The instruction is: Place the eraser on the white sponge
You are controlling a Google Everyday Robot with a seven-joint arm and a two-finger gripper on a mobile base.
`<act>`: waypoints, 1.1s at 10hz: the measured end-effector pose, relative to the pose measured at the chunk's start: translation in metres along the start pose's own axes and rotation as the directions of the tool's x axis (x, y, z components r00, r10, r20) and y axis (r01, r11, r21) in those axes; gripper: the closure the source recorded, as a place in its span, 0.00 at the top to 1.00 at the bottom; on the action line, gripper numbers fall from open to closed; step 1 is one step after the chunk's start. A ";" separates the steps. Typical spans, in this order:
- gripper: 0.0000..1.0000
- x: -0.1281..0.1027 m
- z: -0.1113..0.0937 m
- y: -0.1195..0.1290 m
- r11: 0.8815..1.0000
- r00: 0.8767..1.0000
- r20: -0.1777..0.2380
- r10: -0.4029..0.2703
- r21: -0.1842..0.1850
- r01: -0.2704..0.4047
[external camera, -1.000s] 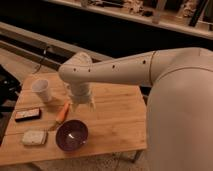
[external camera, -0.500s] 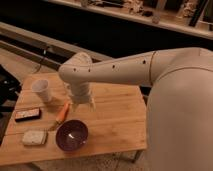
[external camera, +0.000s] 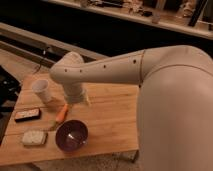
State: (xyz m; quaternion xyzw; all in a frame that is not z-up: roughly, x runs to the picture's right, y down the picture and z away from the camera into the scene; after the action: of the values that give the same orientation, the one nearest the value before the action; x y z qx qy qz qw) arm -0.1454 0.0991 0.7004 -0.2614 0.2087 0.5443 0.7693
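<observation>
The eraser (external camera: 26,115), a flat dark block with a reddish edge, lies near the left edge of the wooden table (external camera: 110,120). The white sponge (external camera: 34,137), a speckled off-white pad, lies just in front of it, apart from it. My gripper (external camera: 76,99) hangs below the white arm's wrist over the table's middle, to the right of both and above the orange stick.
A white cup (external camera: 41,91) stands at the back left. An orange carrot-like stick (external camera: 61,114) lies between the cup and a purple bowl (external camera: 71,135). My large white arm (external camera: 150,70) fills the right side. The table's front edge runs close to the bowl.
</observation>
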 end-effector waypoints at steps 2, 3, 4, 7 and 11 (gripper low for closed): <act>0.65 -0.007 -0.002 0.027 0.984 0.984 0.003 -0.178 0.022 0.178; 0.65 -0.010 -0.003 0.047 0.955 0.955 0.006 -0.296 0.022 0.295; 0.65 -0.012 -0.004 0.061 0.922 0.922 0.014 -0.386 0.008 0.386; 0.65 -0.016 -0.008 0.084 0.834 0.834 0.049 -0.549 -0.025 0.551; 0.65 -0.019 -0.006 0.089 0.762 0.761 0.059 -0.646 0.002 0.647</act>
State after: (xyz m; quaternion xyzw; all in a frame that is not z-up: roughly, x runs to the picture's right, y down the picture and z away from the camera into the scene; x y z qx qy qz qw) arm -0.2362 0.1057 0.6911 -0.3088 0.0792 0.2550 0.9129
